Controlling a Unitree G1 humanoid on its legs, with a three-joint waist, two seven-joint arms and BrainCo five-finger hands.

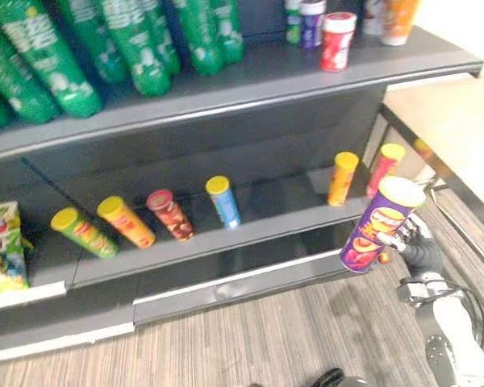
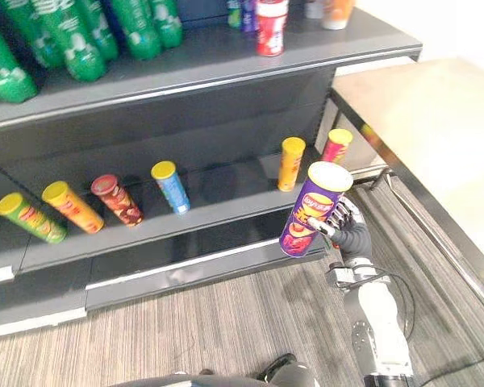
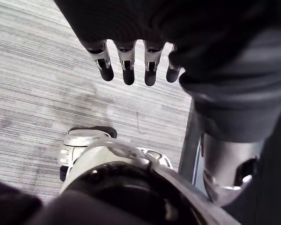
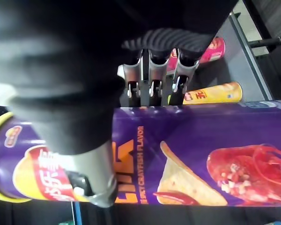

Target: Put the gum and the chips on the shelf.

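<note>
A purple chips can with a yellow lid is held in the robot's right hand, tilted with the lid uppermost, in the air before the right end of the grey shelf. The right wrist view shows the grip from close up: silver fingers curl over one side of the can and the thumb presses the other, with an orange can and a pink can on the shelf past them. The left eye view takes in the lower board's row of 6 cans, among them green, dark red and blue, plus a snack bag at the far left end. Green packs and a red can sit on the upper board. In the left wrist view, the left hand hangs over striped floor, fingers straight and holding nothing.
</note>
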